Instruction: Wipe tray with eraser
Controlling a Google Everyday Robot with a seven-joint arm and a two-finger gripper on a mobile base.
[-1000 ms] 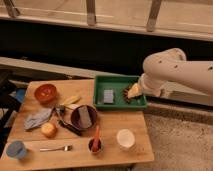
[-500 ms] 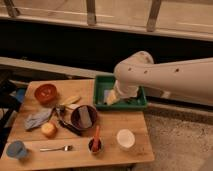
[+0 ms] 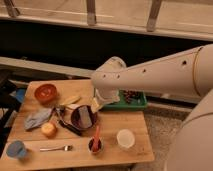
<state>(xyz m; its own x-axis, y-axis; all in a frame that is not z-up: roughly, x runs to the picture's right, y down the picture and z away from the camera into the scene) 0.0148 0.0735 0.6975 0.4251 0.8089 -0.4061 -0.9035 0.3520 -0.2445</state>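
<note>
The green tray (image 3: pixel 134 103) sits at the back right of the wooden table (image 3: pixel 110 152); only its right part and front rim show. My arm (image 3: pixel 150 75) reaches in from the right and covers the rest of it. The gripper (image 3: pixel 96 104) is at the arm's lower left end, over the tray's left front corner and just above the dark bowl (image 3: pixel 79 120). A pale yellowish piece shows at its tip. The eraser is hidden behind the arm. A dark clump (image 3: pixel 131 95) lies in the tray's visible part.
A grey block (image 3: pixel 86 118) leans in the dark bowl. Also on the table: a red bowl (image 3: pixel 45 92), a yellow fruit (image 3: pixel 69 100), a blue cloth (image 3: pixel 37 118), an orange (image 3: pixel 48 129), a blue cup (image 3: pixel 16 149), a fork (image 3: pixel 55 148), a red cup (image 3: pixel 95 144) and a white cup (image 3: pixel 125 138).
My arm has swung left across the tray and lowered. It now covers the tray's left part and the eraser that showed there before.
</note>
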